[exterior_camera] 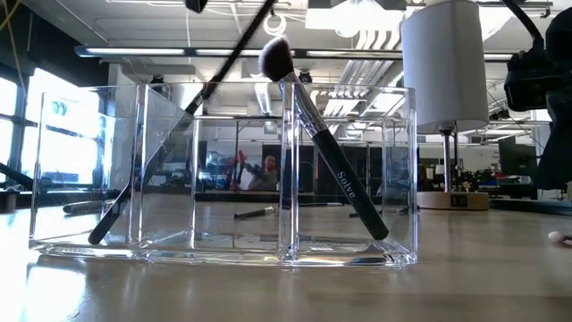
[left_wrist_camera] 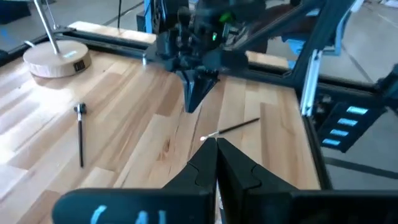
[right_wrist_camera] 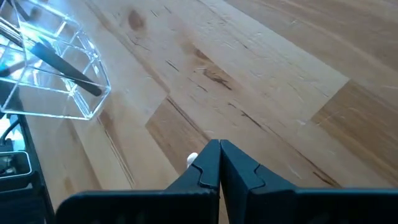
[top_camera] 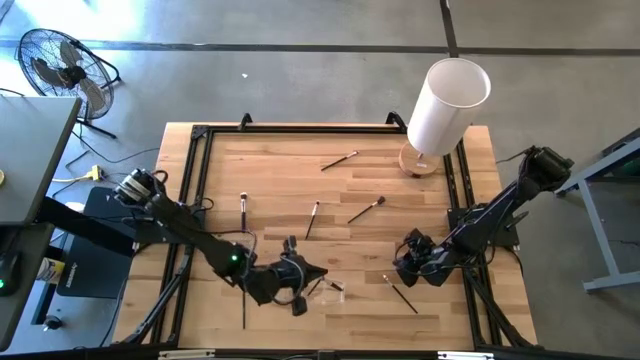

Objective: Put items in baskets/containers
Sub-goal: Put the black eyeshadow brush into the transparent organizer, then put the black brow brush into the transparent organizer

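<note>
Near front edge | clear holder [top_camera: 328,289] | left tool [top_camera: 318,273] beside, closed

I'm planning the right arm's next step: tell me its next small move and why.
Probably open the right gripper and lower it over the brush lying just beside it on the table. Its fingers are shut and empty, that brush is the nearest loose one, and the clear holder already has two brushes standing in it, with room left.

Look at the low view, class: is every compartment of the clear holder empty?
No. The clear holder has a dark-handled brush leaning in its right compartment and another brush leaning in its left one.
</note>
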